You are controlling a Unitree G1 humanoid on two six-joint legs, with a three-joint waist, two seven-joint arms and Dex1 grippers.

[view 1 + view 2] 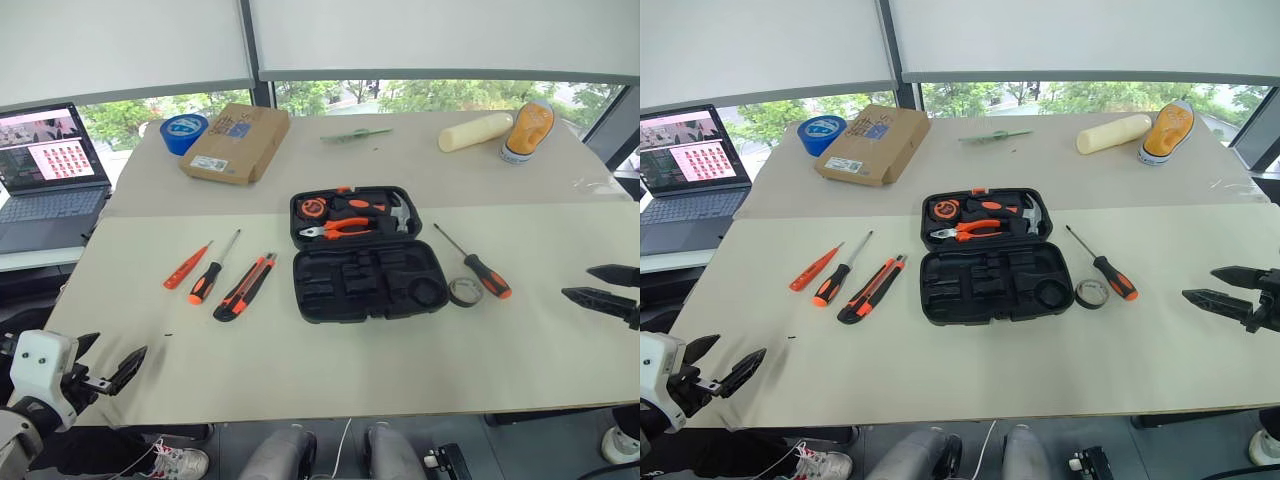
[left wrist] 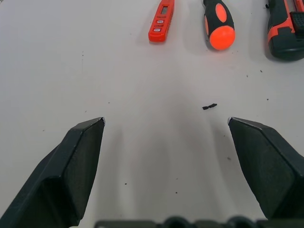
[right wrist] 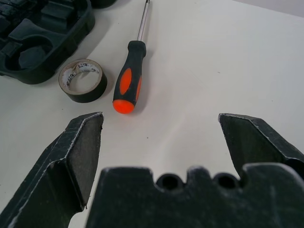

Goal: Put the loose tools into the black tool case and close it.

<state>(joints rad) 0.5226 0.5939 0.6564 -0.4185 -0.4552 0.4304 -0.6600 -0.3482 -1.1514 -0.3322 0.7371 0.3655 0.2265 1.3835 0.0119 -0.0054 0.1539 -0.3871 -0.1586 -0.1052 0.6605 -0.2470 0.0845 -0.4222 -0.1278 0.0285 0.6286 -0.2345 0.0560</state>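
Observation:
The black tool case [image 1: 368,283] lies open in the middle of the table, with pliers, a hammer and a tape measure in its far half. To its left lie the slim orange screwdriver [image 1: 187,265], a black-and-orange screwdriver [image 1: 207,279] and the utility knife [image 1: 245,287]. On the case's right side rest the small tape ring [image 1: 465,291] and a second black-and-orange screwdriver [image 1: 485,273]. My left gripper [image 1: 110,372] hangs open at the table's near left corner. My right gripper [image 1: 605,284] stands open at the right edge, empty, its fingers [image 3: 80,152] facing the ring [image 3: 82,80] and screwdriver [image 3: 129,78].
A brown cardboard box [image 1: 236,142] and a blue tape roll [image 1: 183,131] sit at the far left. A cream roll [image 1: 474,131] and a shoe [image 1: 527,130] lie at the far right. A laptop [image 1: 47,175] stands beside the table's left edge.

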